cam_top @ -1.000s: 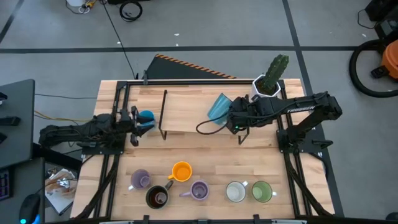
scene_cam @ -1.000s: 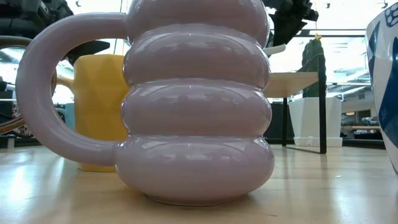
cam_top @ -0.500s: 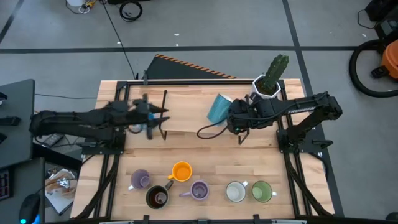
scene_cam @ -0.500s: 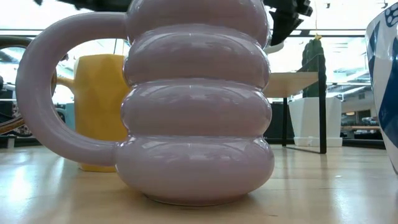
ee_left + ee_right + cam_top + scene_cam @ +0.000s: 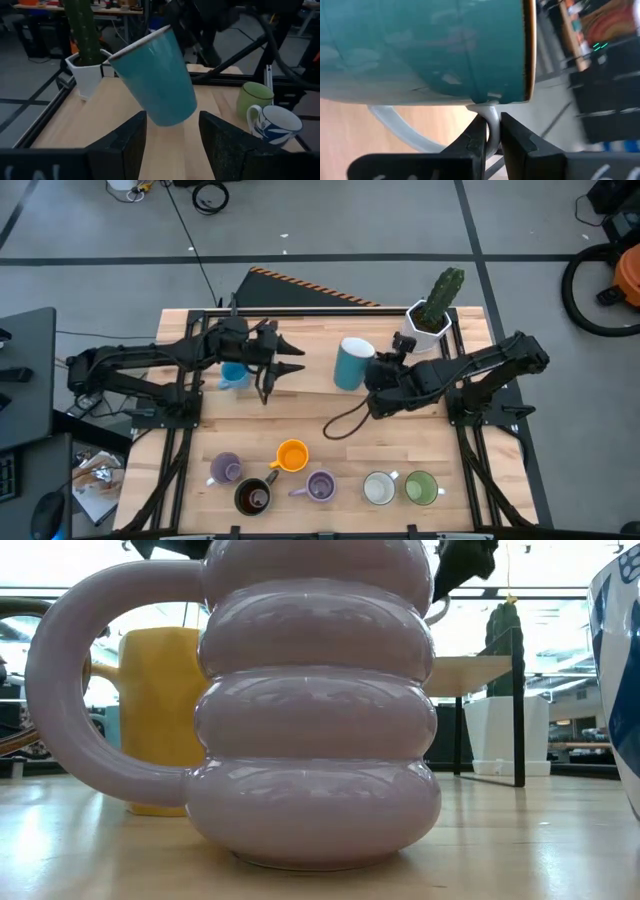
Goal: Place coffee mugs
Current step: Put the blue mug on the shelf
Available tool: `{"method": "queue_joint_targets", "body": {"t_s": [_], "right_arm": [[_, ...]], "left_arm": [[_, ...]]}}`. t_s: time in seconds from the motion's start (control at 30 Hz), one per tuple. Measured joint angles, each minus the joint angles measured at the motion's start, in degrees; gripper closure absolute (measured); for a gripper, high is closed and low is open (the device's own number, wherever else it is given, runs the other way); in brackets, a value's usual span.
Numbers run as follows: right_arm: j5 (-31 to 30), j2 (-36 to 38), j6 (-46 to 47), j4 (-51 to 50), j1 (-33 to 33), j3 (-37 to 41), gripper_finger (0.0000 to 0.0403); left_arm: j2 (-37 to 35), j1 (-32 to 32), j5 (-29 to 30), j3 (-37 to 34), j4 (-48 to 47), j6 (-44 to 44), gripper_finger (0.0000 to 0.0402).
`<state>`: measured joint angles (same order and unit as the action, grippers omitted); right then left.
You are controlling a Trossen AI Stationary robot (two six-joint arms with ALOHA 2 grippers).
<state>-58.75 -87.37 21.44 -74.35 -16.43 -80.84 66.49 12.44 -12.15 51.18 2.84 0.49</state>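
My right gripper is shut on a teal-blue mug with a white handle, held above the raised wooden shelf. My left gripper is open over the shelf's left end and points at that mug from a short way off. A small light-blue mug shows under the left arm. Along the near edge stand two lavender mugs, a dark brown one, an orange one, a white one and a green one. My right gripper pinches the teal-blue mug's white handle between its two fingers, just where the handle joins the wall below the rim. The fingers come slanting down from the table's right. The mug is lifted clear and tilted, rim upward.
A white hexagonal pot with a green cactus stands at the far right, close behind the right arm. The shelf's black posts stand by the left gripper. A black cable loops over the table's middle. Bare wood lies between shelf and mug row.
My left arm has swung from the table's left edge toward the middle, past the shelf's left post; the light-blue mug stays behind under it. My right gripper has risen a little and turned the teal-blue mug more upright.
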Motion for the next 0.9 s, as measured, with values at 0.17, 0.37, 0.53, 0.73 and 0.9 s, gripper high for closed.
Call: {"method": "queue_joint_targets", "body": {"t_s": [0.17, 0.37, 0.53, 0.73, 0.9], "right_arm": [[-7.95, -4.39, -4.97, -0.51, -0.76, 0.02, 0.0359], [-12.39, -8.84, -4.36, -3.88, -0.33, 0.02, 0.0359], [-13.85, -10.61, -1.67, -6.20, 0.38, 0.00, 0.0356], [-11.13, -10.71, -0.63, -6.73, -0.06, -0.02, 0.0339], [-9.07, -10.74, 0.08, -6.46, -0.85, -0.02, 0.0297]], "left_arm": [[-2.40, -0.07, 0.96, 0.06, 1.00, -0.22, 0.0212], [-4.44, -0.80, 4.46, 0.04, 0.21, -0.07, 0.0212], [-4.87, -0.80, 4.57, 0.04, -0.44, 0.10, 0.0212], [-4.87, -0.82, 4.40, 0.04, -1.63, -0.01, 0.0212], [-4.87, -0.85, 4.42, 0.04, -1.25, -1.33, 0.0212]]}}
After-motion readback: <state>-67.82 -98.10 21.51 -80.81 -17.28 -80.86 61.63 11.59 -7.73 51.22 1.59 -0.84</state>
